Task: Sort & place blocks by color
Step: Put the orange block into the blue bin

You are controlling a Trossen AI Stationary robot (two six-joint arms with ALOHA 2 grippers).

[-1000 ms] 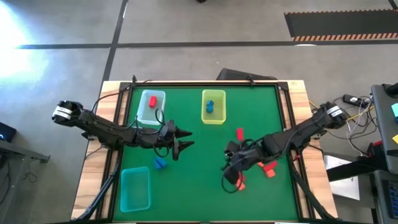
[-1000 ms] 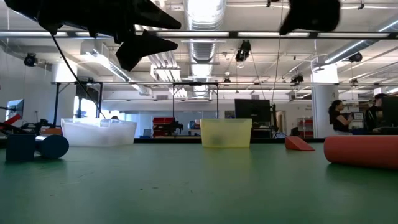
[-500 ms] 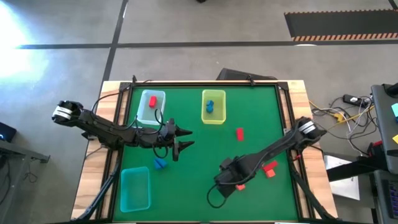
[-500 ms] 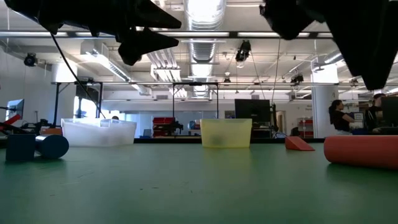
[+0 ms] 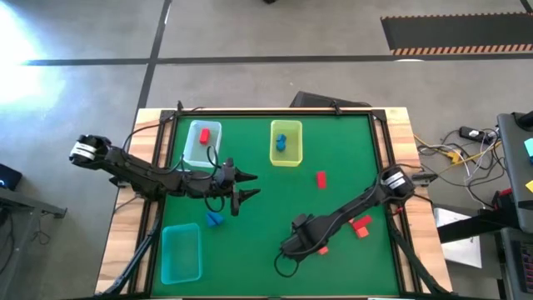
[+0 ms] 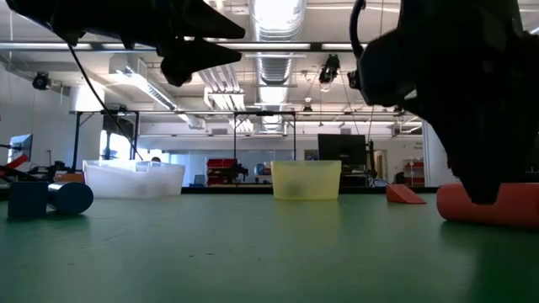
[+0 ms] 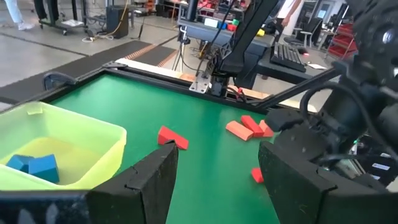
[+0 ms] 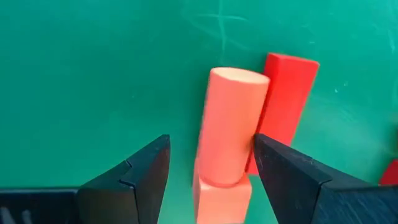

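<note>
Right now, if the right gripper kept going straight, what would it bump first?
Probably the orange cylinder block: it lies between the open right gripper fingers, beside a red block. Depth is hard to judge.

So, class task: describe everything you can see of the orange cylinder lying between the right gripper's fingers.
The orange cylinder is a smooth, matte, solid-looking peg with a flat, paler round end. It lies on its side on the green table, between the open fingers of the right gripper, which are not clamped on it. A red block lies alongside it, touching or nearly so, and an orange block sits at its near end. In the low view it shows partly behind the gripper.
</note>
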